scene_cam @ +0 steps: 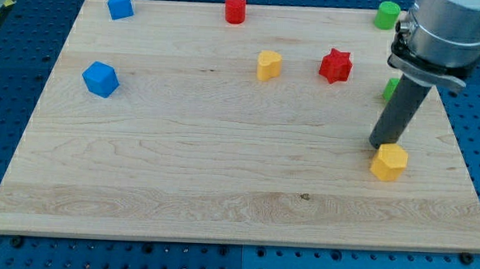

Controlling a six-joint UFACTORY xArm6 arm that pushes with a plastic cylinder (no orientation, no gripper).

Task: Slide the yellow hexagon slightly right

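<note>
So the yellow hexagon [389, 162] is sitting toward the right side of the wooden board [222, 182], fairly near the front edge. My tip [377, 146] is right at its upper-left corner, looks like it's touching or just about touching the block, hard to tell which from this angle. The rod comes down at a slant from the grey arm body [447, 34] in the top right corner of the view.

There's no claw on this rig, just the straight dark rod, so nothing to report as apart or together.

Other stuff on the board:
- a second yellow block [268, 65] around the middle of the far half, shape not clear enough to call
- a red star [335, 66] just to the right of that one
- a red cylinder [235, 8] at the far edge, about centre
- 2 blue blocks on the left, one [120, 4] at the far edge and one [100, 79] closer in, both kind of chunky and angular
- a green cylinder [386, 14] at the far right
- another green block [390, 88] mostly hidden behind the rod, can't make out its shape

The board sits on a blue perforated table [15, 76].
</note>
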